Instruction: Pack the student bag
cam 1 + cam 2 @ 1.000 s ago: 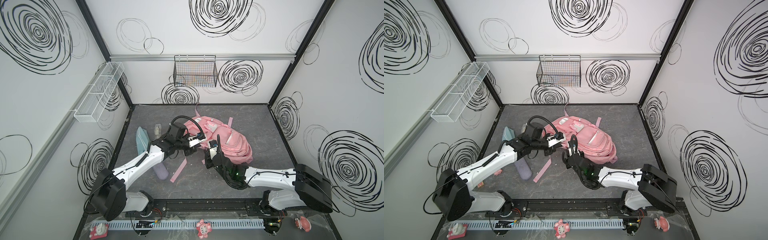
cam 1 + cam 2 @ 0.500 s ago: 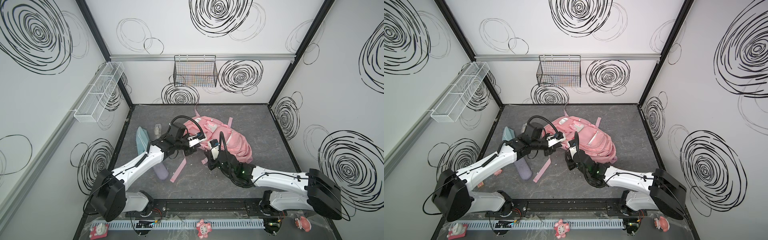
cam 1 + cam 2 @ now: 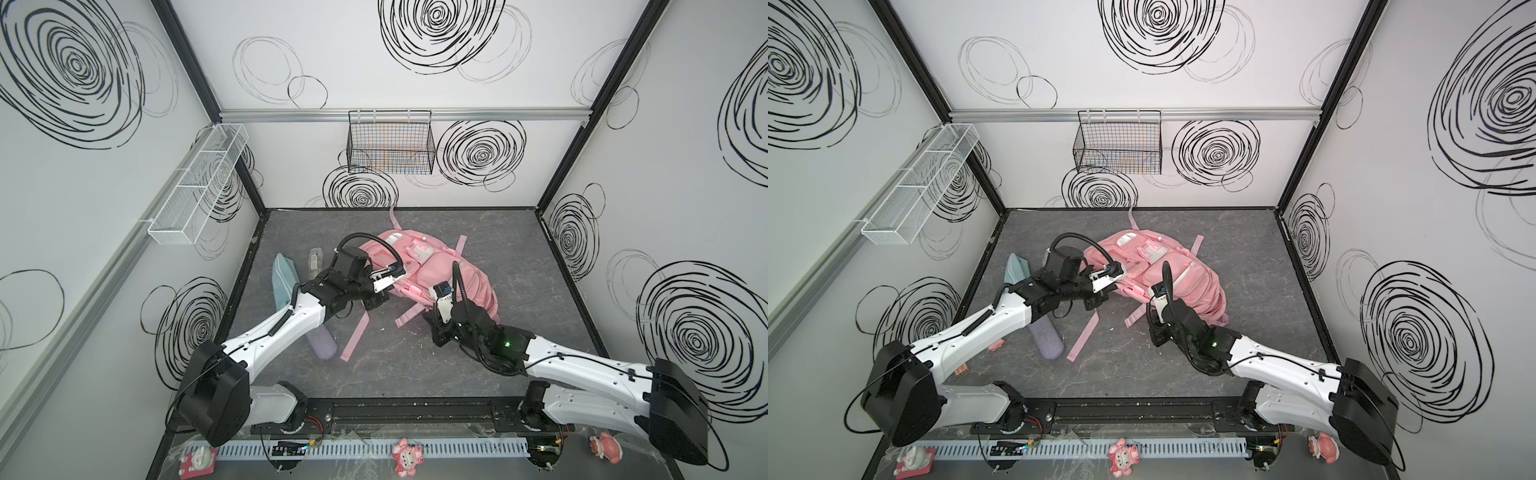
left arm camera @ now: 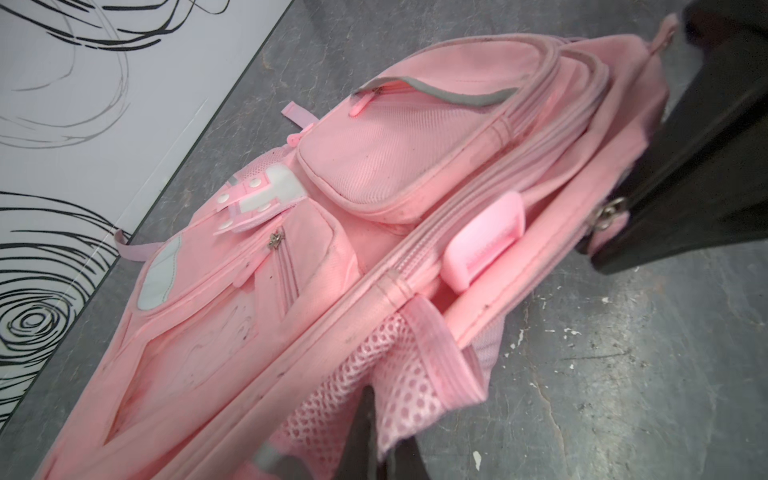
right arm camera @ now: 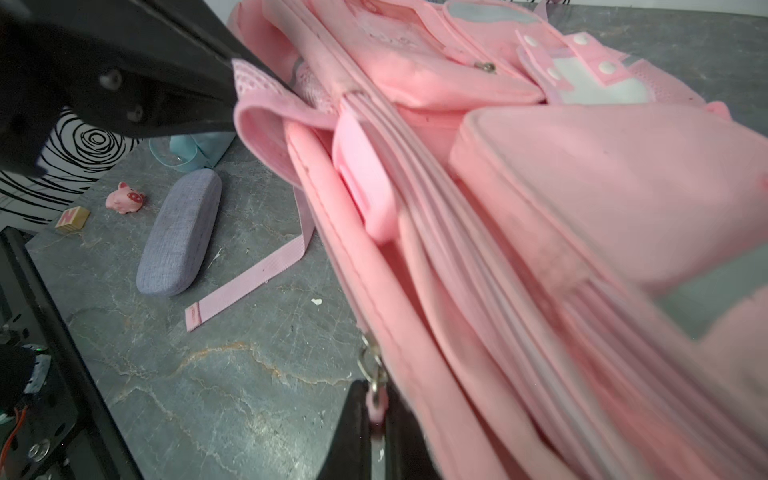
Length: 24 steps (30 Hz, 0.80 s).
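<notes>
- Over the last second the right arm's elbow has been swinging outward, away from the student bag (image 3: pixel 440 270). The right gripper (image 3: pixel 434 324) is keeping to the bag's near edge, and the bag has shifted slightly left and back.
- Nearest, in front of the bag, the grey table (image 3: pixel 415 374) is lying bare up to the front rail, giving the widest free room.
- The right gripper (image 5: pixel 376 415) is pinching the zip pull (image 5: pixel 371 365) on the bag's near edge, jaws pressed together. The top views are not showing that pull.
- Left of the bag, a grey glasses case (image 3: pixel 320 347) is lying beside the bag's loose strap (image 3: pixel 355 338). The right wrist view is also showing a pig toy (image 5: pixel 124 197) and a wooden block (image 5: pixel 72 220) farther from the bag than the case.
- The left gripper (image 4: pixel 386 440) is clamping the mesh side pocket (image 4: pixel 374 365) on the bag's left side, jaws pressed together on the fabric.
- The bag is lying flat mid-table with its pockets facing up. Its long axis is running diagonally, the top loop pointing far-left toward the back wall and the bottom pointing near-right.
- A teal pouch (image 3: pixel 284 278) is lying farther left of the bag.
- Right of the bag and behind it, bare table is stretching to the walls.
</notes>
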### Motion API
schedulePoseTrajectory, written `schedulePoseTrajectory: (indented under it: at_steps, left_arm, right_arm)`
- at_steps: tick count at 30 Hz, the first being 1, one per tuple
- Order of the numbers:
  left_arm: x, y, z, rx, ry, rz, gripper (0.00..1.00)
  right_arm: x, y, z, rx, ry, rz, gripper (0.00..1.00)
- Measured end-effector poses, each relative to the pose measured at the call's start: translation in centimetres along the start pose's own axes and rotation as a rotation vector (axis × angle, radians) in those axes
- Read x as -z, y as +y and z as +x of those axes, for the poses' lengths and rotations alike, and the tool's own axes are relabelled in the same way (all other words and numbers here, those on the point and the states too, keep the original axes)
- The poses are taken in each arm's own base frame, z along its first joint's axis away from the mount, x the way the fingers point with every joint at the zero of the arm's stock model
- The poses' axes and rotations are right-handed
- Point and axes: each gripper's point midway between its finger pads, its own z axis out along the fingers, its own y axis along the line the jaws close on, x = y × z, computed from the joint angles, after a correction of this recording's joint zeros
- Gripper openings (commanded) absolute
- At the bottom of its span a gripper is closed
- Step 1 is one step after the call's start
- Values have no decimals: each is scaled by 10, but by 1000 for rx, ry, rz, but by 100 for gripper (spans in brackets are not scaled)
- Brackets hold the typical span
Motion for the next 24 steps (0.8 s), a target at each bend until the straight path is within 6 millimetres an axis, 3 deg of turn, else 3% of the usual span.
schedulePoseTrajectory:
  at_steps: [3,6,9,16,20,24]
  left_arm:
    - [1,8,3,6,14,-33,1]
    - [4,7,0,-18,13,-53,55]
    - [16,2,-13,-88,-13,-86,87]
    - [35,-68,-62,-314,-170,47,85]
    - [21,-103,-54,-384,-131,175,78]
    - [10,-120,-36,-394,-62,282,74]
  right_arm:
    - [12,-9,9,-25,10,-1,0]
    - [25,-6,14,-33,2,-54,0]
    - [32,1,17,-45,12,-108,0]
    - [28,44,31,-11,119,-278,0]
    - [30,69,38,19,157,-372,0]
    - [33,76,39,24,160,-404,0]
